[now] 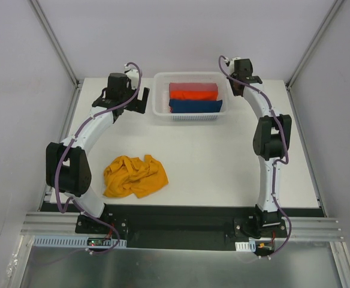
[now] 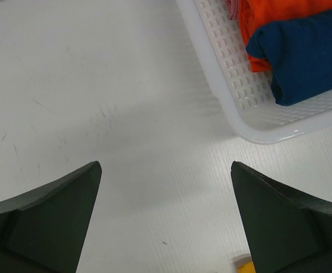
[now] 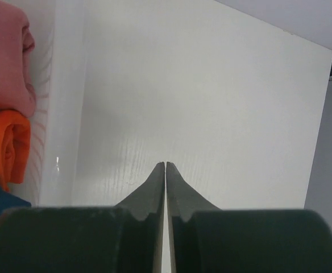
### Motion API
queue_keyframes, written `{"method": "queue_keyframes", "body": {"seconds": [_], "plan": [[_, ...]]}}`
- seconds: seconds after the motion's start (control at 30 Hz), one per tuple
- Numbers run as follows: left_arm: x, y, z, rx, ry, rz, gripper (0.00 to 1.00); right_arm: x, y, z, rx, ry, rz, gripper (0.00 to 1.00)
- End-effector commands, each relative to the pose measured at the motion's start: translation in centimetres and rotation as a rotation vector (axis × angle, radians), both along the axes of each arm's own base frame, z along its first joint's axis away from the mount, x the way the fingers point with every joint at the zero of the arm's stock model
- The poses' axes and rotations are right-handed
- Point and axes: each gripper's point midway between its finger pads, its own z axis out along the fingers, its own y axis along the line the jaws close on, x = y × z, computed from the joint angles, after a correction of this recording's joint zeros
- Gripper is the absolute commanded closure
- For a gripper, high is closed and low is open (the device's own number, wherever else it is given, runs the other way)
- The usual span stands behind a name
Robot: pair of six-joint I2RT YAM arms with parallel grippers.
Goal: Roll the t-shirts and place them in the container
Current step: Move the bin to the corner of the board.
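A mustard-orange t-shirt (image 1: 135,176) lies crumpled on the white table near the front left. Rolled pinkish (image 1: 193,87), red-orange (image 1: 194,95) and dark blue (image 1: 195,105) t-shirts lie side by side in the white mesh basket (image 1: 161,108) at the back centre. My left gripper (image 1: 135,102) is open and empty over bare table left of the basket; its wrist view shows the blue roll (image 2: 308,54) and orange roll (image 2: 279,11). My right gripper (image 1: 236,90) is shut and empty, right of the basket; its wrist view shows the pink (image 3: 7,57) and orange (image 3: 7,145) rolls.
The table is bounded by grey walls on three sides with metal framing. The arm bases sit on a black strip (image 1: 181,219) at the near edge. The basket rim (image 2: 268,133) lies just right of my left gripper.
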Motion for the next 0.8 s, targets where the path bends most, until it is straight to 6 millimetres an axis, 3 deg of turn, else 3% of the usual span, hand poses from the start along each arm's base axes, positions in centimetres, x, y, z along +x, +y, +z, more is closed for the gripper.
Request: {"method": "queue_keyframes", "body": {"seconds": [0.0, 0.07, 0.13, 0.3, 0.4, 0.57, 0.67, 0.77], "plan": [[-0.2, -0.6, 0.8, -0.018, -0.012, -0.018, 0.02, -0.6, 3.2, 6.6, 0.117, -0.109, 0.085, 0.92], [-0.2, -0.6, 0.6, -0.018, -0.007, -0.020, 0.02, -1.2, 5.3, 7.3, 0.169, -0.099, 0.154, 0.99], [-0.3, -0.5, 0.3, -0.014, 0.002, -0.017, 0.02, -1.9, 7.1, 7.5, 0.183, -0.089, 0.196, 0.99], [-0.5, -0.7, 0.1, -0.018, 0.009, -0.024, 0.02, -2.0, 8.6, 5.9, 0.174, -0.060, 0.217, 0.99], [-0.6, -0.5, 0.4, -0.013, 0.003, -0.021, 0.02, -1.6, 8.5, 3.7, 0.117, -0.023, 0.223, 0.99], [-1.0, -0.2, 0.1, 0.004, 0.004, -0.019, 0.02, -0.5, 6.4, 0.1, -0.014, 0.021, 0.204, 0.99], [-1.1, -0.1, -0.1, 0.010, 0.007, -0.019, 0.02, 0.0, 4.6, -1.2, -0.082, 0.037, 0.166, 0.99], [-1.2, 0.0, -0.3, 0.013, 0.014, -0.020, 0.02, 0.4, 2.6, -1.3, -0.108, 0.036, 0.119, 0.99]]}}
